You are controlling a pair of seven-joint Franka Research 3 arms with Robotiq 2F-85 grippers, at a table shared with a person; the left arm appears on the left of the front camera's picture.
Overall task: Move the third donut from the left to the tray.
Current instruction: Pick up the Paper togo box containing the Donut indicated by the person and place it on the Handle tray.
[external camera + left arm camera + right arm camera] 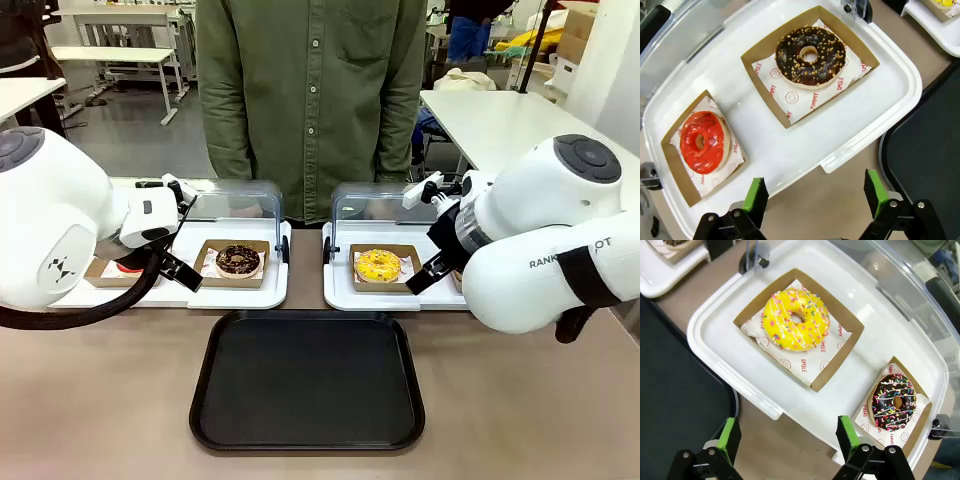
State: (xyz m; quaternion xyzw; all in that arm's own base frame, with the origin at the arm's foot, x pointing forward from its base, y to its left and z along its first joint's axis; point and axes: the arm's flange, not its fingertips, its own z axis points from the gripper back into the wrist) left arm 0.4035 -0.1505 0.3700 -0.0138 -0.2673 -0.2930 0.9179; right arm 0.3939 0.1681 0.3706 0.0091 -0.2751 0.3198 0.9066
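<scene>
The third donut (377, 265) has yellow icing with pale sprinkles and sits in a brown cardboard holder on the right white tray (340, 292). In the right wrist view the third donut (796, 320) lies ahead of my right gripper (788, 436), which hovers open over the white tray's near rim with nothing between its green pads. My right gripper (425, 275) is just right of the donut. The black tray (308, 380) lies bare at the table's front centre. My left gripper (815, 192) is open over the left white tray's near edge, holding nothing.
The left white tray (790, 150) holds a chocolate donut (810, 55) and a red-iced donut (704, 141). A dark donut with coloured sprinkles (894, 401) shares the right white tray. Clear lids stand raised behind both. A person in a green shirt (310, 90) stands at the far side.
</scene>
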